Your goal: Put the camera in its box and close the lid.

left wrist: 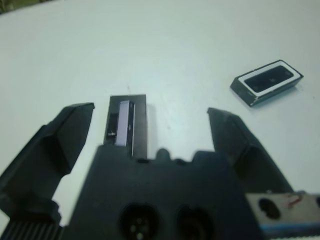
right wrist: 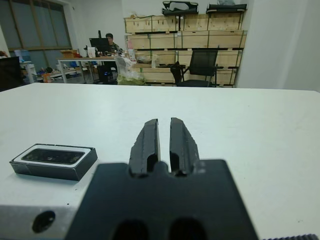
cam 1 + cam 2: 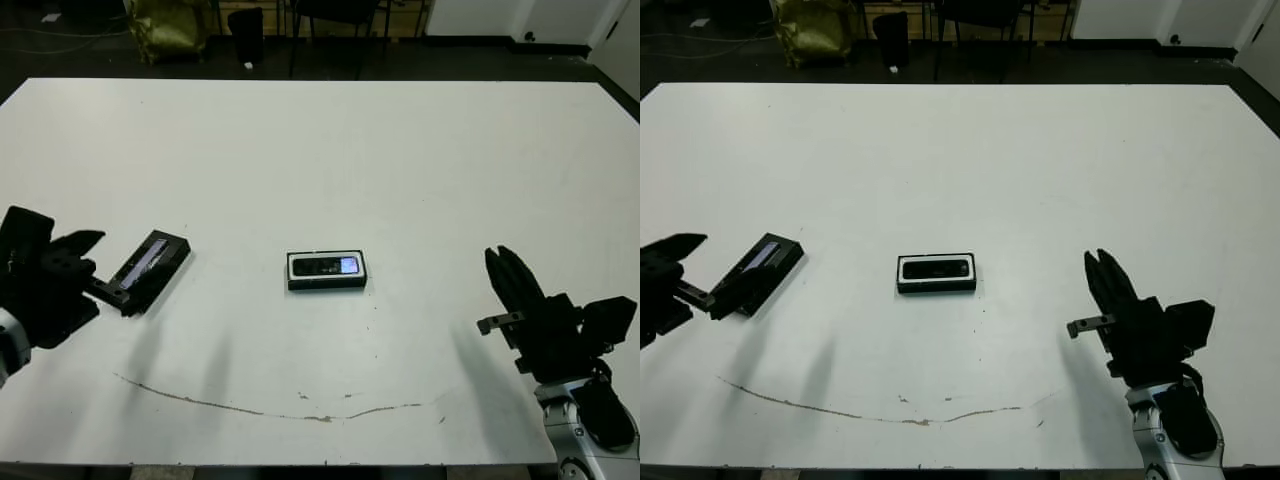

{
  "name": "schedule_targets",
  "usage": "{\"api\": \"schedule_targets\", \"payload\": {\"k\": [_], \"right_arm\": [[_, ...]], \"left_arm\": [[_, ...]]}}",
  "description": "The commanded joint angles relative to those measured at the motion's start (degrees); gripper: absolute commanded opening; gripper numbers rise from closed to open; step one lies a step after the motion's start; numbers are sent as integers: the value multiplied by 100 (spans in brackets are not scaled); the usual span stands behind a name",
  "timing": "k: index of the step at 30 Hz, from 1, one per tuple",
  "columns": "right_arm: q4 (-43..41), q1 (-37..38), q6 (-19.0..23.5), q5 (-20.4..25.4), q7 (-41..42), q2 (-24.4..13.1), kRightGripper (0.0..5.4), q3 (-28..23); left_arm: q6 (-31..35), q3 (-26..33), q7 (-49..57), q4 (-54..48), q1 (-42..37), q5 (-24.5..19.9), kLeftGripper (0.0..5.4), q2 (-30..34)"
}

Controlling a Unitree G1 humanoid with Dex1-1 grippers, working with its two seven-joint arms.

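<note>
Low at the table's left, the left gripper [image 1: 150,120] spreads its fingers wide near the lid [image 1: 127,124], while the right gripper's [image 2: 164,137] fingers are pressed together, empty.

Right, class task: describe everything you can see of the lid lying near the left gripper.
The lid is a flat black rectangular cover with a long shiny, silvery window strip along its top. It looks like plastic. It lies flat on the white table, turned at an angle, well to the left of the box. The left gripper, its fingers spread open, hovers near it, not touching the lid.
</note>
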Motion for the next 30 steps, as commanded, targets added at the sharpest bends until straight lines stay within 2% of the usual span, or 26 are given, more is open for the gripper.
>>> {"api": "schedule_targets", "payload": {"k": [1, 4, 6, 9, 16, 22, 26, 30], "right_arm": [[-84, 89, 211, 6, -35, -44, 0, -5], [-51, 86, 148, -30, -20, -26, 0, -6], [-257, 123, 438, -98, -162, -63, 0, 8], [-70, 86, 240, -8, -6, -47, 0, -31], [67, 57, 110, -12, 70, -18, 0, -61], [-185, 133, 307, -83, -64, -32, 0, -10], [-187, 155, 230, -113, -75, -10, 0, 3], [-298, 185, 328, -47, -144, 28, 0, 21]], "left_arm": [[357, -48, 238, 28, -85, -132, 538, -125], [408, -118, 267, 6, -109, -163, 538, -66], [342, -183, 219, 18, -102, -128, 538, 2], [409, -202, 249, 32, -137, -145, 538, 13], [409, -378, 339, 83, -161, 31, 538, 121], [197, -431, 281, 199, -76, 161, 538, 151], [68, -437, 288, 334, -35, 247, 538, 111], [21, -463, 306, 444, -37, 286, 538, 101]]}}
